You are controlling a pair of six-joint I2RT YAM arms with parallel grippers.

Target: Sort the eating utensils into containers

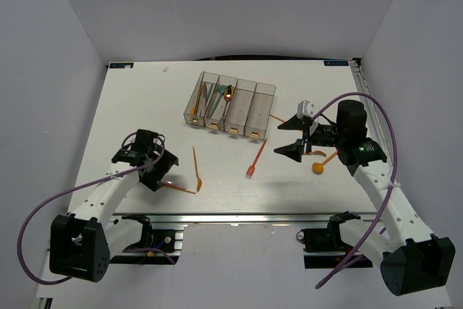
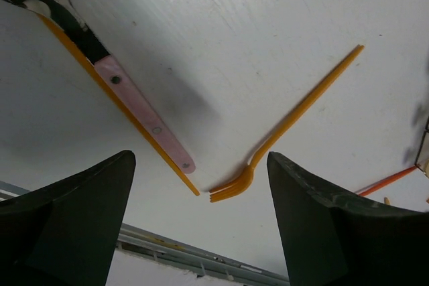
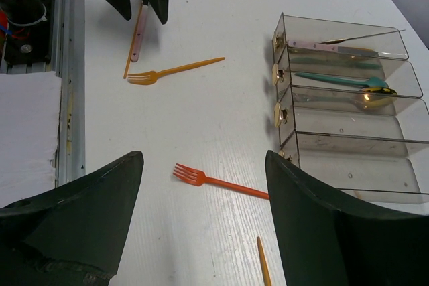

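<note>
White tabletop (image 1: 130, 121), enclosed by pale walls. The containers (image 1: 230, 106), four clear bins joined in a row, stand at the far centre. A teal spoon (image 3: 335, 78) and other utensils lie in the bins toward the left end. Left end effector (image 1: 162, 171): jaws apart, empty, above an orange fork (image 2: 288, 125), a pink-handled utensil and another orange utensil lying loose on the surface. Right end effector (image 1: 288, 137): jaws apart, empty, just right of the containers. A red-orange fork (image 3: 221, 183) lies ahead of it and an orange spoon (image 1: 318, 167) beside it.
</note>
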